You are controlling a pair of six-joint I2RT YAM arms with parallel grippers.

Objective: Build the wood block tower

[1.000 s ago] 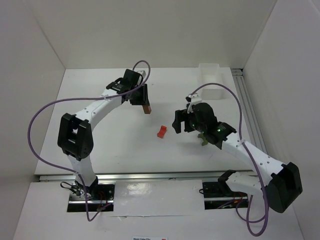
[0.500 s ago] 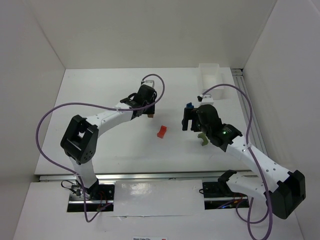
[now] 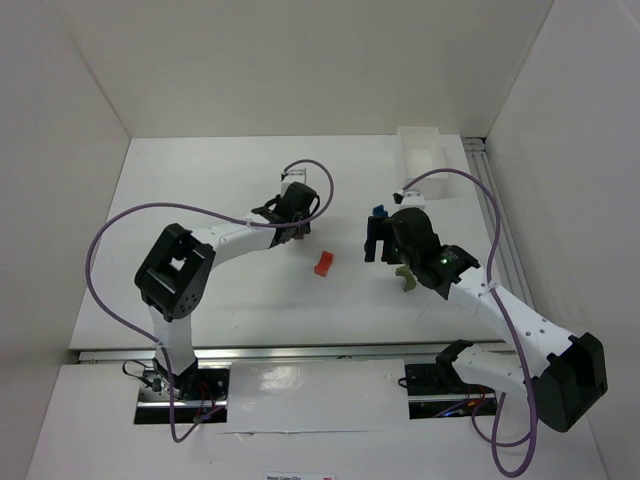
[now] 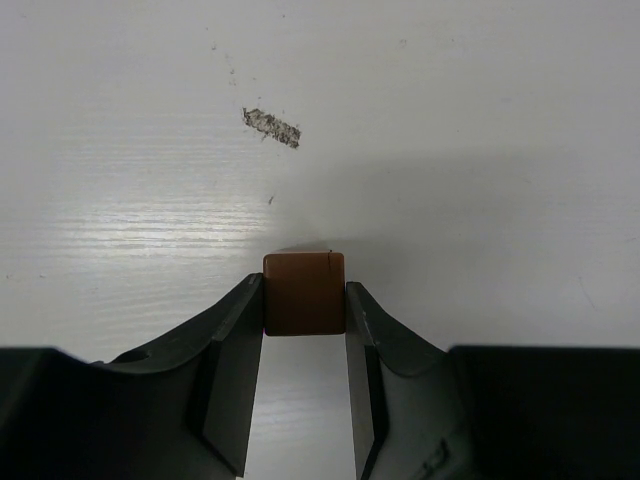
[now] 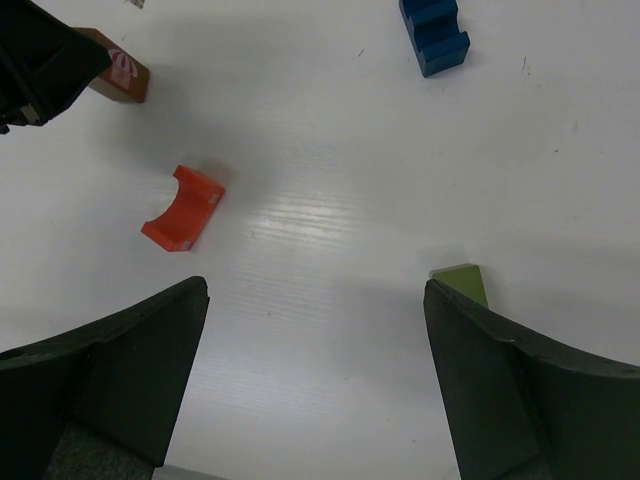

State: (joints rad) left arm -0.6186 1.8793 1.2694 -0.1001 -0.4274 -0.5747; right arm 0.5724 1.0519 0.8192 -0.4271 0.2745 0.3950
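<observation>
My left gripper (image 4: 304,290) is shut on a brown wood block (image 4: 304,293), held low over the white table left of centre (image 3: 293,222). The right wrist view shows that brown block (image 5: 118,75) under the dark left gripper at the top left. A red notched block (image 3: 323,263) (image 5: 184,208) lies loose between the arms. A blue notched block (image 3: 378,211) (image 5: 434,36) sits just beyond my right gripper (image 3: 378,240). A green block (image 3: 405,277) (image 5: 462,282) lies beside its right finger. The right gripper (image 5: 315,300) stands wide open over bare table. No tower stands.
A white rectangular bin (image 3: 425,150) stands at the back right corner. White walls close in the table on the left, right and back. A metal rail (image 3: 495,215) runs along the table's right edge. Purple cables loop above both arms.
The left arm has lowered, brown block still gripped. The right gripper has shifted slightly right, uncovering the blue block.
</observation>
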